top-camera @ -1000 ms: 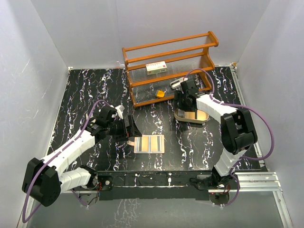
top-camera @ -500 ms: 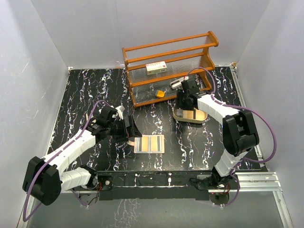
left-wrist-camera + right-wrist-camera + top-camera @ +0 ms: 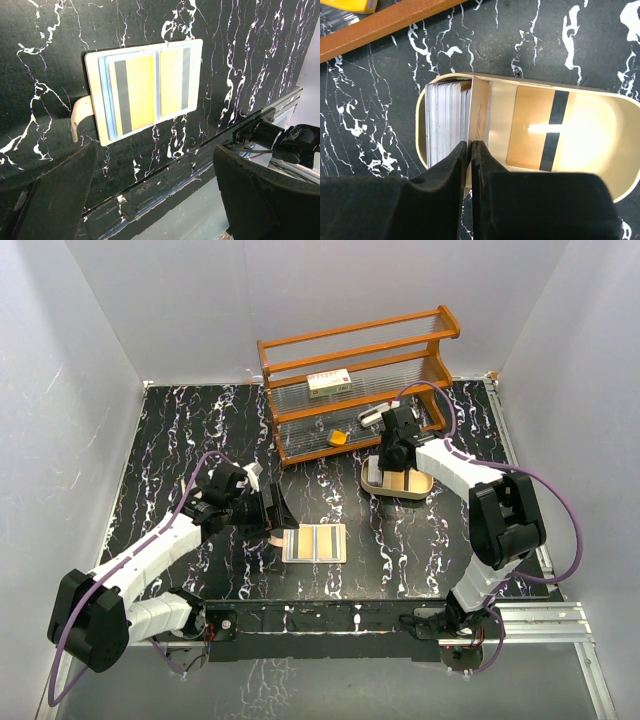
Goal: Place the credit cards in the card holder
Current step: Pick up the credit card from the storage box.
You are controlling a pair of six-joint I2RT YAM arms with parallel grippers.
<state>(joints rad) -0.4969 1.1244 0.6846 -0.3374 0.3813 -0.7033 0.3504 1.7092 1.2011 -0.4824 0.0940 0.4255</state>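
Black marbled table [image 3: 180, 440]. I see card holder [image 3: 145, 90] lying open near front edge (both pockets filled). Left gripper [image 3: 155, 200] just beside it, jaws apart. Right gripper [image 3: 470, 150] jaws clamped on upright card [image 3: 479, 107] in tray [image 3: 540, 84].

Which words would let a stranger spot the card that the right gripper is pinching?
Find the wooden rack at the back; the oval tray lies just before it. Of its cards, take the tan card standing on edge between the silvery stack and the flat black-striped card.
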